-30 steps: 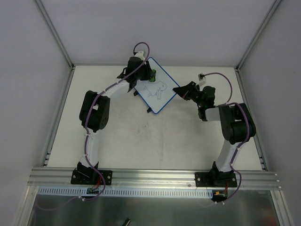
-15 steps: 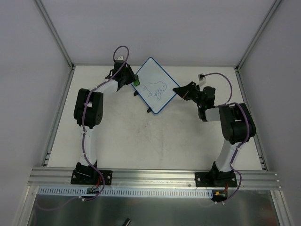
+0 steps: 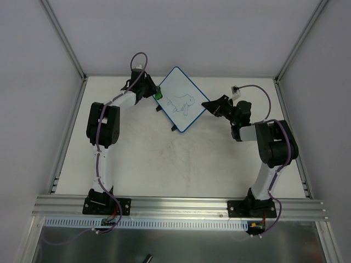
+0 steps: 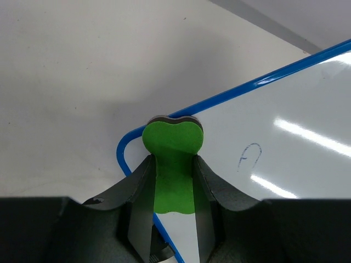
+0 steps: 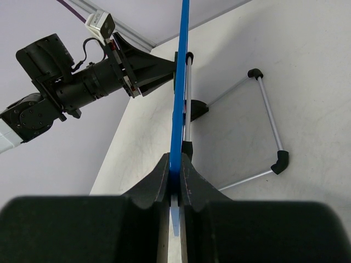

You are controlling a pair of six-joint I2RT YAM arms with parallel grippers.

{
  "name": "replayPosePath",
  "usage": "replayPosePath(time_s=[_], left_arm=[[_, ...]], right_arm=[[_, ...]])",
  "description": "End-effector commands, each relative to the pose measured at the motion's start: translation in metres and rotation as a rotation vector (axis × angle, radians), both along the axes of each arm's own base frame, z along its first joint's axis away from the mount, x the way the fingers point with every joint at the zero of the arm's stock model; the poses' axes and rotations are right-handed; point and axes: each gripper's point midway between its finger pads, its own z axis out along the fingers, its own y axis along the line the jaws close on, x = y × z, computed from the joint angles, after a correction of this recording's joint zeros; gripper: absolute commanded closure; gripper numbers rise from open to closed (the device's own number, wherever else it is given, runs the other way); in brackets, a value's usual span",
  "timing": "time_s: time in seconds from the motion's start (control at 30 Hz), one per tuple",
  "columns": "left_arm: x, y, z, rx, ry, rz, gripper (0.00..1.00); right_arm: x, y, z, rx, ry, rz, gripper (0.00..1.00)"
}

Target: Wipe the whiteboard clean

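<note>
The whiteboard (image 3: 180, 98), white with a thin blue rim, stands tilted at the back of the table and bears a blue line drawing. My right gripper (image 3: 206, 104) is shut on its right corner; the right wrist view shows the rim (image 5: 179, 109) edge-on between the jaws of that gripper (image 5: 174, 171). My left gripper (image 3: 156, 92) is shut on a small green eraser (image 3: 159, 94) at the board's left corner. In the left wrist view the eraser (image 4: 172, 164), pinched by the gripper (image 4: 173, 161), rests against the board (image 4: 285, 142) by the rim's rounded corner, near a short blue mark (image 4: 249, 155).
A folding metal stand (image 5: 263, 126) with black feet props the board from behind. Grey walls and aluminium rails (image 3: 66, 44) enclose the white table (image 3: 175, 164). The left arm's forearm and camera (image 5: 82, 82) show beyond the board in the right wrist view.
My left gripper has carried the eraser from over the drawing's upper part leftward to the board's left corner. The right gripper and the board have stayed put.
</note>
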Motion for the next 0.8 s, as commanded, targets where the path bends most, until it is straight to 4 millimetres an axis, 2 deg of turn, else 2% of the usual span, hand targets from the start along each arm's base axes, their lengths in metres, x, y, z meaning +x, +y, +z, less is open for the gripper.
replayPosePath(time_s=[0.0, 0.23, 0.27, 0.5, 0.63, 0.77], left_arm=[[0.003, -0.032, 0.018, -0.033, -0.063, -0.13, 1.0], [0.001, -0.065, 0.042, 0.029, -0.167, -0.251, 1.0], [-0.002, -0.076, 0.047, 0.041, -0.187, -0.278, 1.0], [-0.019, -0.123, 0.065, 0.123, -0.296, -0.452, 1.0], [-0.027, -0.142, 0.073, 0.204, -0.361, -0.509, 1.0], [-0.032, -0.149, 0.076, 0.216, -0.38, -0.543, 1.0]], right_arm=[[-0.008, 0.011, 0.028, 0.027, -0.12, 0.072, 1.0], [-0.008, 0.012, 0.028, 0.028, -0.118, 0.078, 1.0], [-0.008, 0.012, 0.028, 0.028, -0.119, 0.08, 1.0], [-0.009, 0.013, 0.028, 0.026, -0.119, 0.083, 1.0], [-0.009, 0.014, 0.027, 0.029, -0.116, 0.086, 1.0], [-0.01, 0.014, 0.027, 0.029, -0.116, 0.088, 1.0]])
